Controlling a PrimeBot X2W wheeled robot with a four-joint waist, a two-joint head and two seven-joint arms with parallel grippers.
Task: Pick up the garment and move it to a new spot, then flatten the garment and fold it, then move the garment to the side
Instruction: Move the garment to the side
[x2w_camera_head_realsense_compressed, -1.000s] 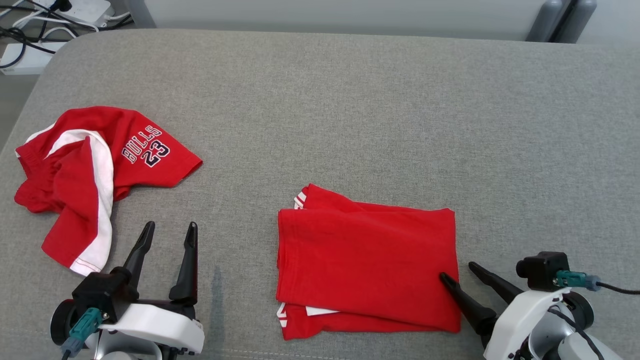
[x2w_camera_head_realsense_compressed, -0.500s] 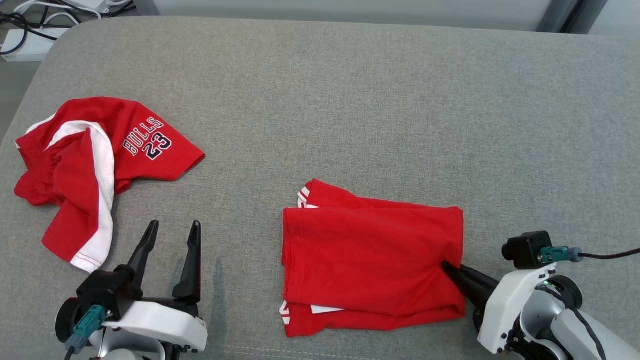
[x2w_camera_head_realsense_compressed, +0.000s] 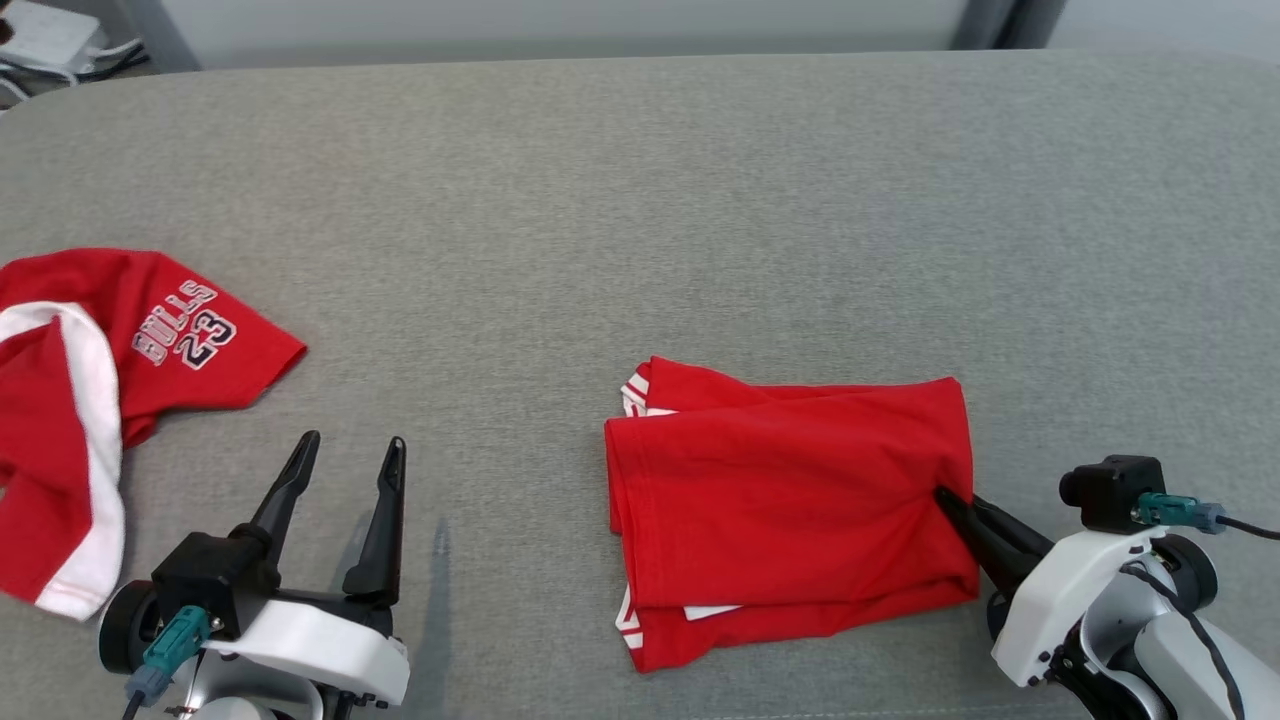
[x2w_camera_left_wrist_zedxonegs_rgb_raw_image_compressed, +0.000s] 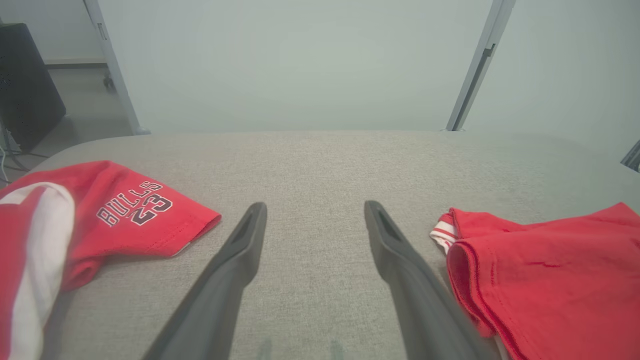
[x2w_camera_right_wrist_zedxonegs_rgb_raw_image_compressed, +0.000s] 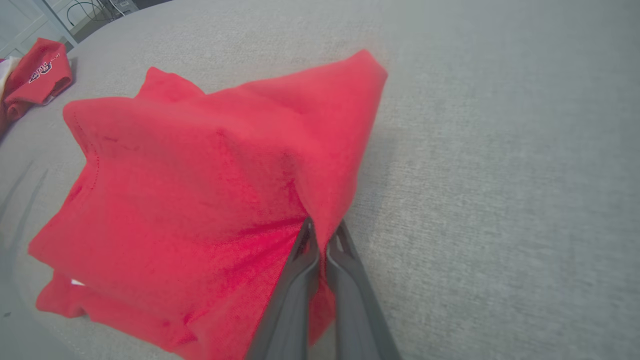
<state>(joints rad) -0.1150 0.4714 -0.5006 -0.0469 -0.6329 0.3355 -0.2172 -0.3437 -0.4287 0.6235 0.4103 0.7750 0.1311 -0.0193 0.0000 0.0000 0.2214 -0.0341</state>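
Right gripper (x2w_camera_head_realsense_compressed: 948, 497) pinched tight on the right edge of the folded red garment (x2w_camera_head_realsense_compressed: 790, 500), cloth puckered up at the pinch. The rest of it lies flat on the grey surface (x2w_camera_head_realsense_compressed: 640, 200). Left gripper (x2w_camera_head_realsense_compressed: 345, 450) fingers spread wide, left of the folded garment, not touching. Crumpled BULLS 23 garment (x2w_camera_head_realsense_compressed: 150, 340) further left of it.

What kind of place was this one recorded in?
Likely an indoor lab or test room: grey fabric-covered work surface, a power strip beyond its edge, plain pale wall panels with metal posts.
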